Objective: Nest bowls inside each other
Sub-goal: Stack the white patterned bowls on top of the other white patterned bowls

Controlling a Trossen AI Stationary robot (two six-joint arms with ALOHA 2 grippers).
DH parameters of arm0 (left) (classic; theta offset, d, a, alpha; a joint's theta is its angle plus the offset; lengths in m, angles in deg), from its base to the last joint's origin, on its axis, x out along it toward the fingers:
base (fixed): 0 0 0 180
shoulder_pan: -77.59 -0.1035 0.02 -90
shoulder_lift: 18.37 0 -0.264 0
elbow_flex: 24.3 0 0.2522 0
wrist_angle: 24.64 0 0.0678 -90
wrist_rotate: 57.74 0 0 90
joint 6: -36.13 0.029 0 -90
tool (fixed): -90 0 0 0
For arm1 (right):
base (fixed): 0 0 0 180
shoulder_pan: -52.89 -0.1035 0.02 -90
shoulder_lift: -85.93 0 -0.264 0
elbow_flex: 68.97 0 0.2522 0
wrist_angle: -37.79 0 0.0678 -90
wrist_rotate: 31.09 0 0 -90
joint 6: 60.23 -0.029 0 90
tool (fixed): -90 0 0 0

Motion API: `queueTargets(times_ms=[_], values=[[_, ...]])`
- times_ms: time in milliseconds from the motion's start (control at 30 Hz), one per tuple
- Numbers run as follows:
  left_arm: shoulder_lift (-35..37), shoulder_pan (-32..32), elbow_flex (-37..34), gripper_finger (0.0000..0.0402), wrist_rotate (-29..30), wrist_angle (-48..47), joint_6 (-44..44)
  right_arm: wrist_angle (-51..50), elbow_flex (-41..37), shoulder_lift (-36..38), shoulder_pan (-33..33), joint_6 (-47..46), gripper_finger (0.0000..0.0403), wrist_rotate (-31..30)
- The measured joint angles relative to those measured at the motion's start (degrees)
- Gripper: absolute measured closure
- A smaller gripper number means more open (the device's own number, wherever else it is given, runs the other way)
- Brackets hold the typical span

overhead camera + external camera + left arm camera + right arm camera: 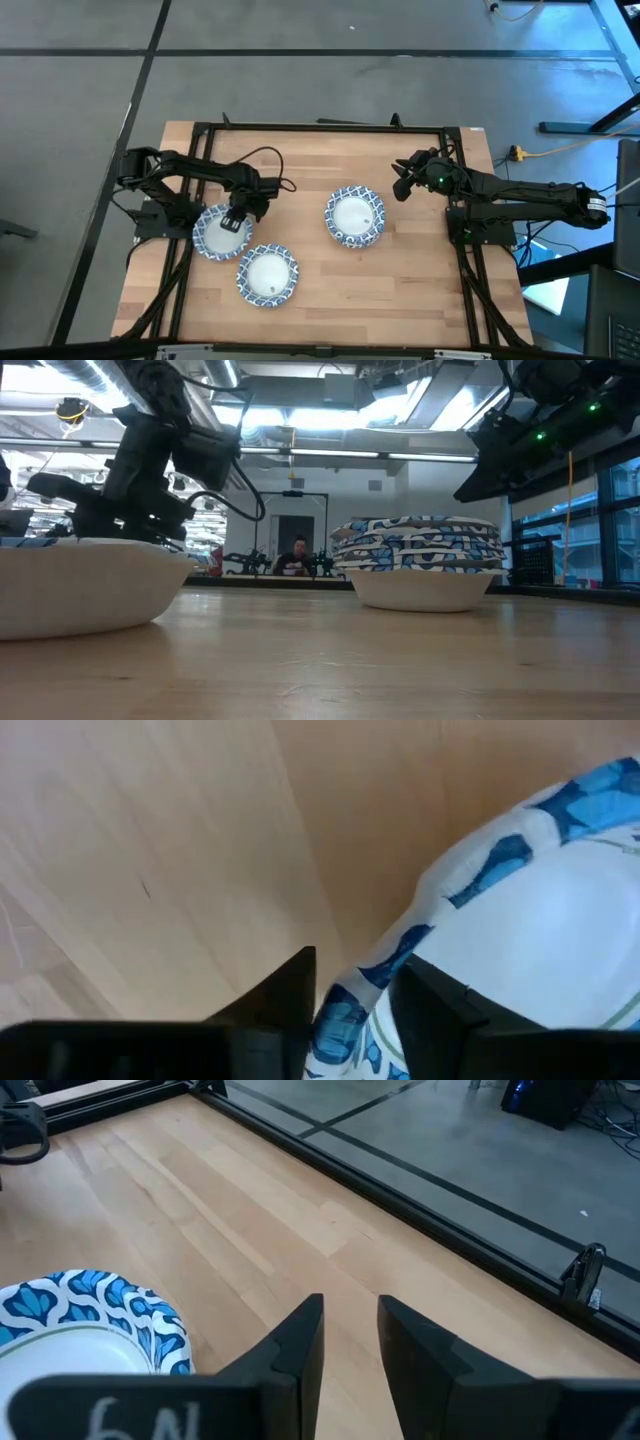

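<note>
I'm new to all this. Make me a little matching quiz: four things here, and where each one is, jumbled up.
1. left gripper
2. right gripper
3. stacked bowls
4. lone bowl

A. middle of the table
B. lowest in the overhead picture
C. at the leftmost bowl rim
D. hovering right of the stacked bowls

Pairs: 1-C, 2-D, 3-A, 4-B

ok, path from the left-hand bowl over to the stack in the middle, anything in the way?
Nothing visible. The left gripper straddles the rim of the leftmost bowl. Bare table lies between it and the stack of bowls. The third bowl sits nearer the front edge, off that line. The right gripper hangs beyond the stack.
</note>
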Motion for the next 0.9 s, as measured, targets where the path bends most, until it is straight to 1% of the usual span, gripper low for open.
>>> queueTargets(times_ms=[167, 267, 333, 433, 633, 733, 900], values=[[0.0, -0.02, 0.01, 0.0342, -0.69, -0.12, 0.0, 0.0, 0.0, 0.0, 0.0, 0.15, 0.0305, 0.0], [0.0, -0.64, 0.0, 0.0378, -2.54, -0.12, -0.4, 0.02, 0.0, 0.0, 0.0, 0.15, 0.0305, 0.0], [0.0, -1.53, 0.0, 0.0394, -4.37, -0.05, -1.43, 0.03, 0.0, 0.0, 0.01, 0.15, 0.0305, 0.0], [0.0, -3.75, 0.02, 0.0395, -7.42, 0.18, -3.43, 0.04, 0.0, 0.0, 0.02, 0.15, 0.0305, 0.0], [0.0, -10.38, 2.13, 0.0399, -6.73, 0.09, -5.88, 0.04, 0.0, 0.0, 0.01, 0.09, 0.0305, 0.0], [0.0, -14.39, 5.0, 0.04, -7.66, -0.06, -6.93, 0.04, 0.0, 0.0, 0.0, 0.05, 0.0305, 0.0], [0.0, -20.03, 13.21, 0.0401, -11.96, -2.09, -13.73, 0.05, 0.0, -0.02, 0.0, -0.01, 0.0305, 1.34]])
